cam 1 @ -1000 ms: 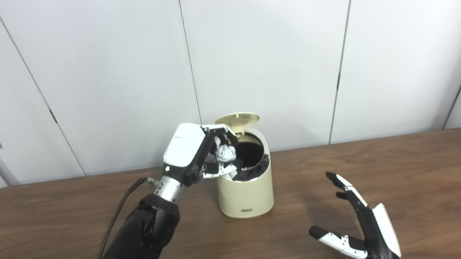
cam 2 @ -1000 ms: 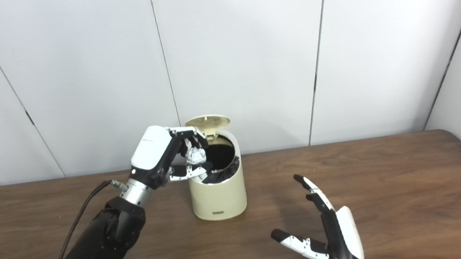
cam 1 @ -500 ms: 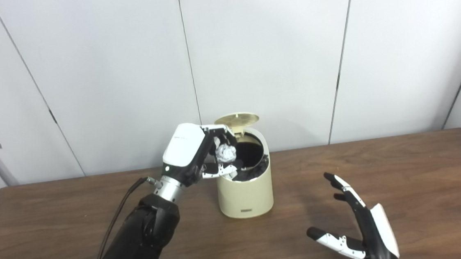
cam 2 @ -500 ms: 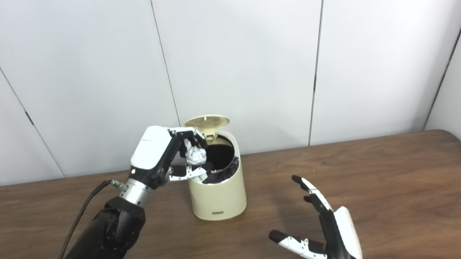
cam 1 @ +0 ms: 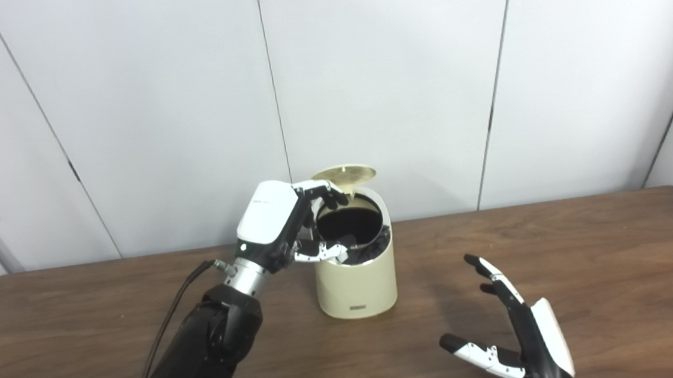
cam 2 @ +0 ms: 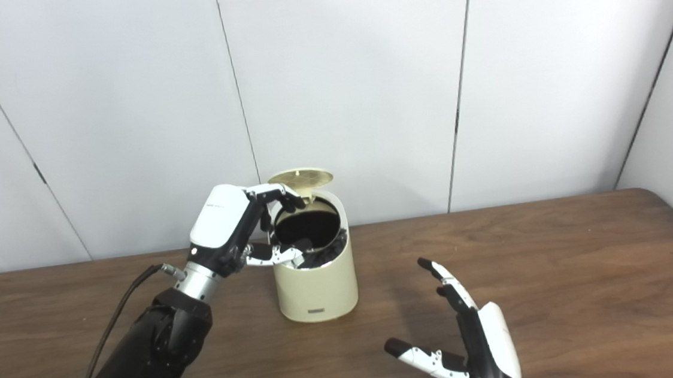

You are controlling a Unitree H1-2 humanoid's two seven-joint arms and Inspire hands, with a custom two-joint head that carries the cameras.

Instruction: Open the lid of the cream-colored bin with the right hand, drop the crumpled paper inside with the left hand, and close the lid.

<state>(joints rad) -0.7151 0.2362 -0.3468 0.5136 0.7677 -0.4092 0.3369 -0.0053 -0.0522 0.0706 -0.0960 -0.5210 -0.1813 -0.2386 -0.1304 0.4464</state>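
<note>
Hands (cam 1: 519, 331) hover over brown wooden table (cam 1: 618, 263), white wall panels (cam 1: 388, 77) behind.

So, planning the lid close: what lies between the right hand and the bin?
Only bare table between the right hand and bin, in both eye views.
</note>
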